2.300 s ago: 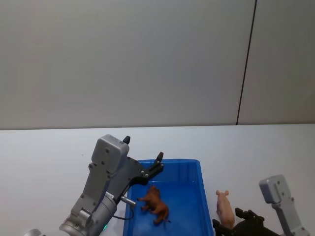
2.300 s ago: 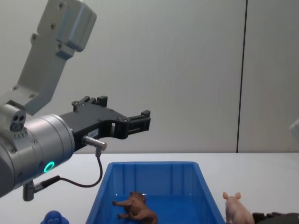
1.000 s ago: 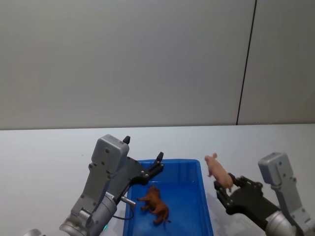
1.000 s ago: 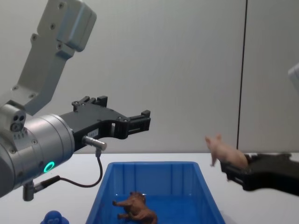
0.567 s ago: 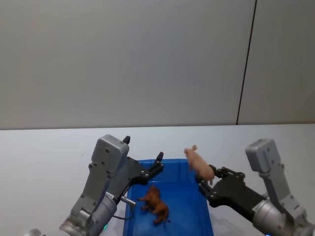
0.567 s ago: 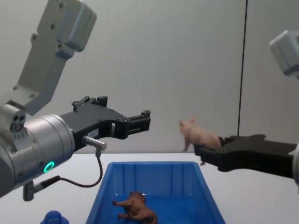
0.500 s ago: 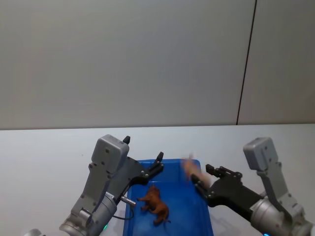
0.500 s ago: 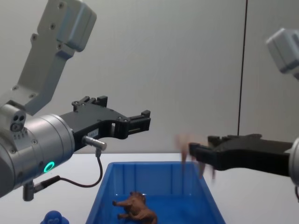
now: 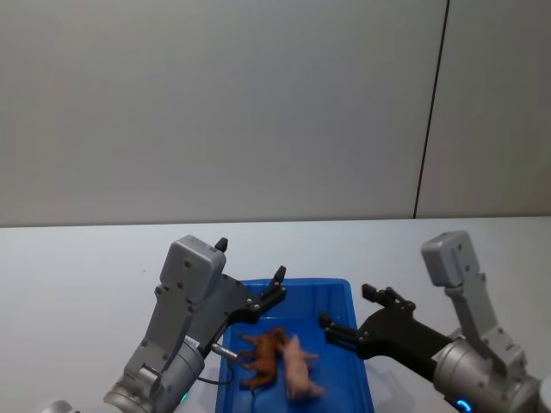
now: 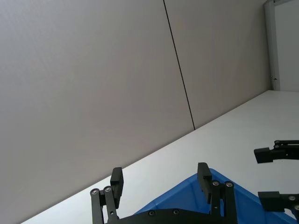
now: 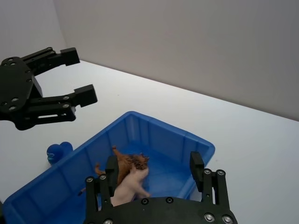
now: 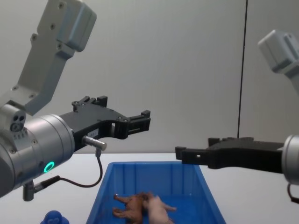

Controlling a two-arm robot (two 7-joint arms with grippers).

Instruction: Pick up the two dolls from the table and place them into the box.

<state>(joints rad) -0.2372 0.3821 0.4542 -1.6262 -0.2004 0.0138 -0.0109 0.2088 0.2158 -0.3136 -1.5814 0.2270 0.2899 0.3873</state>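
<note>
Dropped since half a second ago, the pig [image 9: 297, 372] is now seen lying inside the box [image 9: 297, 282], touching the lion [image 9: 263, 353] on the blue floor. The right gripper [image 9: 346, 306] is held above the box's right rim, fingers spread and nothing between them. The left gripper [image 9: 250, 258] is held above the far left corner, likewise spread. Bare table [image 9: 86, 267] is left on the right side. The pig's outline is blurred, and the box's near end is cut off.
</note>
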